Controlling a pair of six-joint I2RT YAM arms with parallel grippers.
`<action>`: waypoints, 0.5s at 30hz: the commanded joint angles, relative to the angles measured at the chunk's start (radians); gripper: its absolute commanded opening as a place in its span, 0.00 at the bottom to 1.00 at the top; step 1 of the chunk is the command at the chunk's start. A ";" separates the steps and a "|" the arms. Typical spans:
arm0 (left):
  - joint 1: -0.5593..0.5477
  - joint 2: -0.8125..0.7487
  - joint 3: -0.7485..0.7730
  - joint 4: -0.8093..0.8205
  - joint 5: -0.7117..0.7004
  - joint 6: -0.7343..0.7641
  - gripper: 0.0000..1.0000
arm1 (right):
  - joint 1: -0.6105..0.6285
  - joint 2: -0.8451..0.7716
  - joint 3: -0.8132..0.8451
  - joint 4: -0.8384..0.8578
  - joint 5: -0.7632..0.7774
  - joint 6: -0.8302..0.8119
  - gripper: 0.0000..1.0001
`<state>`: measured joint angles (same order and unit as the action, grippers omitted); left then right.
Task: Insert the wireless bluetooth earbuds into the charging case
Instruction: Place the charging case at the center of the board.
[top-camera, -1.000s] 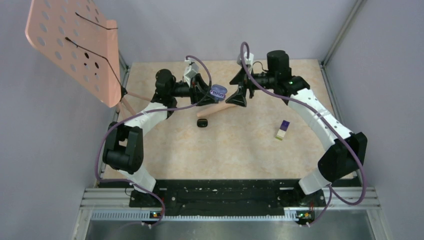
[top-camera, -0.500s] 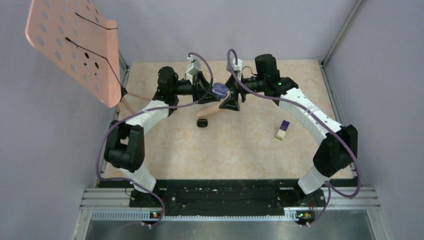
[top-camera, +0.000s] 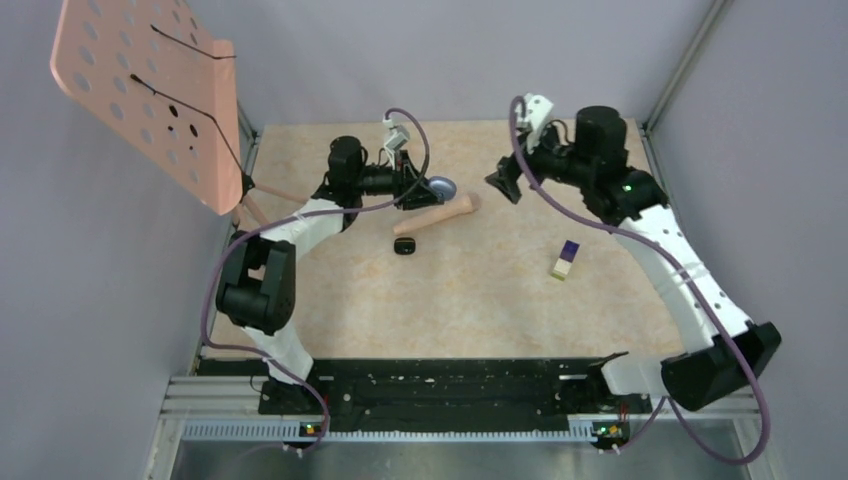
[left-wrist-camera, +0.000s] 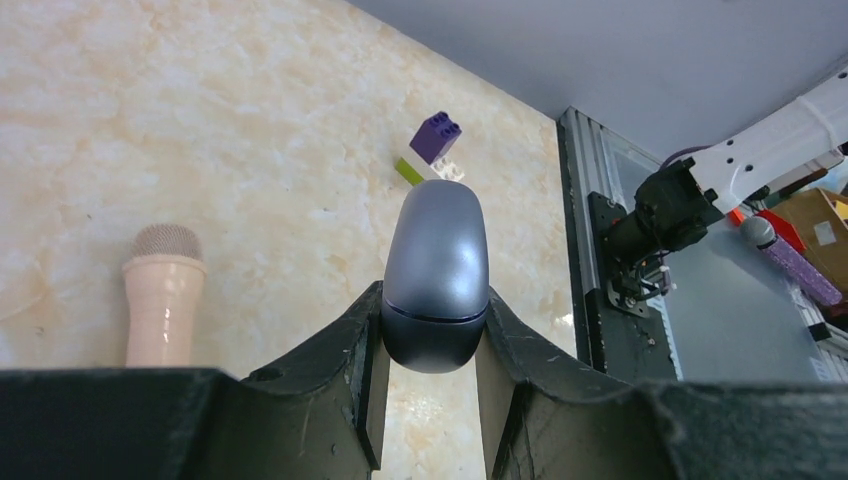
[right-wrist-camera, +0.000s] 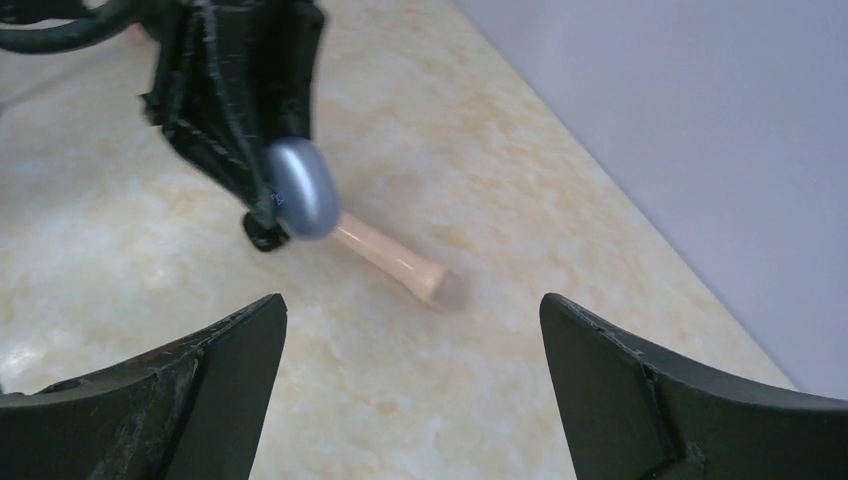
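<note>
Left pincer (left-wrist-camera: 431, 310): gripped the closed grey charging case (left-wrist-camera: 435, 250) above the counter (left-wrist-camera: 200, 120).
Right pincer (right-wrist-camera: 412, 315): jaws stood spread wide.

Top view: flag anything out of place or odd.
The case is shut, pinched in the left hand above the table, while a small black box lies loose by the toy microphone. Nothing looks spilled or broken.

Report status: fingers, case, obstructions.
Left fingers shut on charging case, lid looks closed. Right fingers open, empty. Toy microphone on table nearby.
</note>
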<state>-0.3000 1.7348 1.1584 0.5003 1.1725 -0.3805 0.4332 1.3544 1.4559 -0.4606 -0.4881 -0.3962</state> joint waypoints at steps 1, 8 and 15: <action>-0.039 0.053 0.006 -0.220 0.042 0.212 0.00 | -0.154 -0.084 -0.104 -0.042 0.125 0.185 0.96; -0.179 0.296 0.265 -0.861 0.071 0.645 0.01 | -0.318 -0.136 -0.261 -0.061 0.110 0.354 0.96; -0.276 0.517 0.535 -1.218 -0.050 0.781 0.03 | -0.331 -0.093 -0.203 -0.143 0.096 0.302 0.96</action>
<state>-0.5396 2.2108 1.5982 -0.4683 1.2022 0.2821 0.1089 1.2453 1.1828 -0.5781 -0.3847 -0.0952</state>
